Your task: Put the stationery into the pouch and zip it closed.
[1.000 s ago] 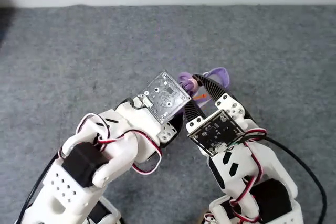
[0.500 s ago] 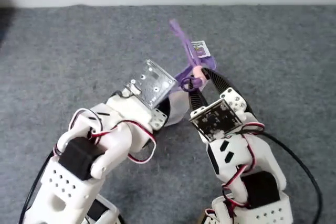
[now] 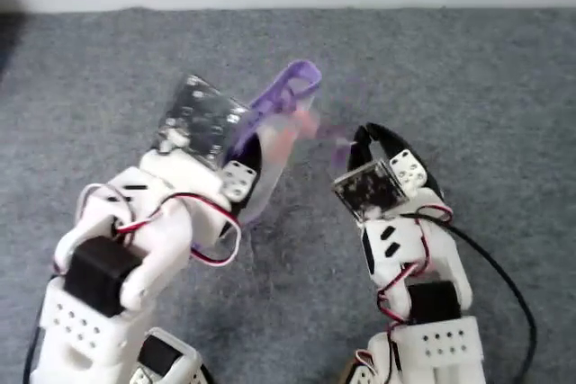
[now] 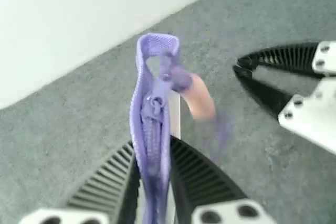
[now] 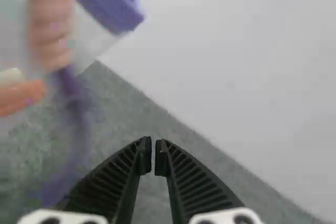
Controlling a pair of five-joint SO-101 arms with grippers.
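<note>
hanging up off the grey table [image 3: 450,69], as far as i can judge, the pouch [image 4: 152,93] is pinched along its purple zip edge between the two fingers of the left claw [image 4: 152,153], which are pressed tight on it. it sits left of the right claw [image 5: 153,148], toward the far side of the two arms. the right claw has its fingers drawn together with only a hairline between them and nothing in them, and it stands apart from the pouch.

on progress: an orange piece [image 5: 18,98] shows through the clear wall, so the stationery looks to be inside already. the zip slider [image 4: 155,103] sits partway along the purple band. below it the teeth look joined. above it the band curls into a small loop, and i cannot tell whether that is an open stretch or just the end tab. so the loading seems done, and what may be left is running the zip fully home and setting the pouch down.

as for writing: no label, brand or print can be made out on the pouch or its contents, which are blurred.
</note>
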